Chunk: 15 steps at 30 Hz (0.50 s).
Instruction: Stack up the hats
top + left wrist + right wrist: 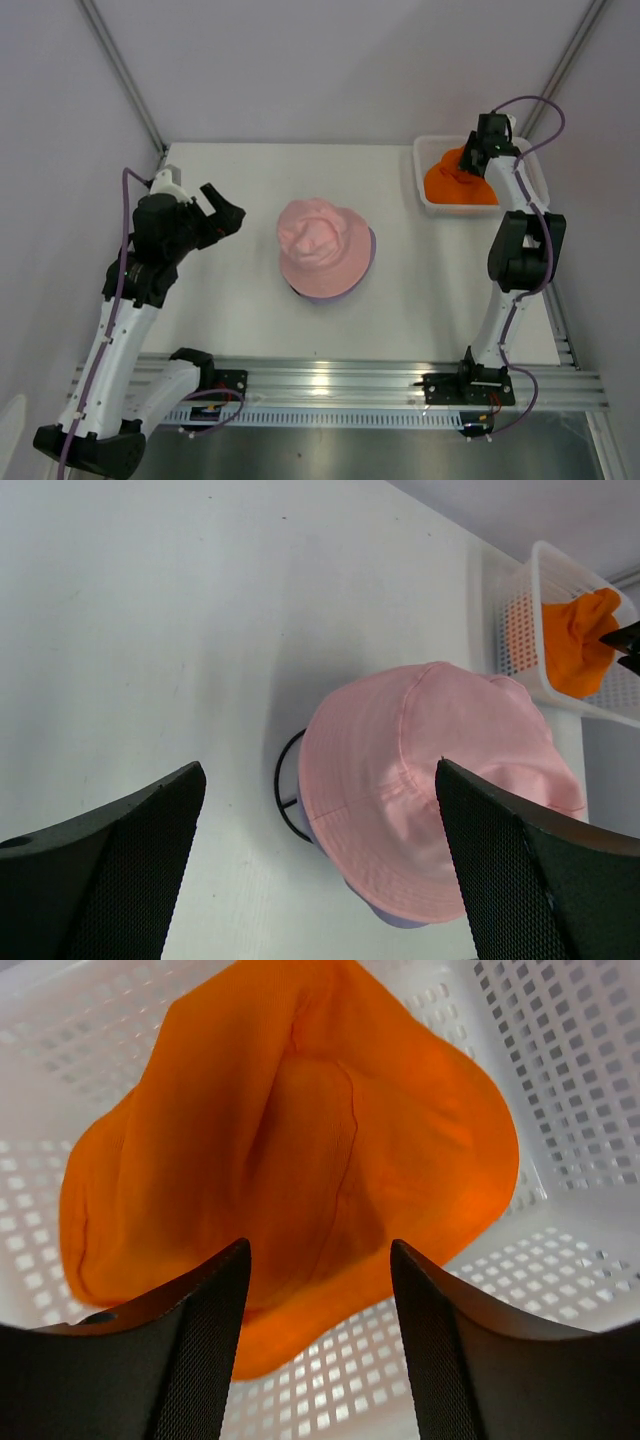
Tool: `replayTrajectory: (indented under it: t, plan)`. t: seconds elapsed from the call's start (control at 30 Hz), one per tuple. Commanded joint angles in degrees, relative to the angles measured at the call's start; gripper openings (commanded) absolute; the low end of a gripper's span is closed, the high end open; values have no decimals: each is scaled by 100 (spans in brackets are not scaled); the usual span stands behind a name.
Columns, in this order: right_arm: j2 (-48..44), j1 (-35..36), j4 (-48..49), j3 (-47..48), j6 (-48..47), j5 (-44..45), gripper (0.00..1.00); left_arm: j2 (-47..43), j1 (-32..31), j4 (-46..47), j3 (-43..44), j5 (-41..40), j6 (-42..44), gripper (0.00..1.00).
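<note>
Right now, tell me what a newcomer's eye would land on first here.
First comes the pink hat at the table's middle, capping a lavender hat over a black wire stand. Next is the bright orange hat, crumpled in the white basket at the far right corner, with the right arm's fingers open just above it.

Pink on lavender mid-table, orange sitting in the basket.

Looking down on the pink hat [322,243] sitting in the middle of the table [230,300], covering the lavender hat [370,256] and leaving only a thin rim peeking out along the right and near edges. Over at the far right corner, hanging the right gripper [470,160] down in the white basket [424,192], right against the crumpled orange hat [450,186], jaws too small for calling either way. Holding the left gripper [225,206] left of the stack, well apart from it, fingers spreading wide toward the pink hat.
</note>
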Motion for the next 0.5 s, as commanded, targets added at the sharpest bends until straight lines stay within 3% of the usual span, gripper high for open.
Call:
replayTrajectory:
  t: [0.0,0.3,0.47]
  plan:
    - [239,-18,221,626,-106,591,60,-54,100,-164,164,-310,273,99]
    - [583,-291,502,688,53,302,37,218,197,64,137,-91,177,99]
    - [680,-291,564,671,53,196,37,315,197,135,85,190,89,99]
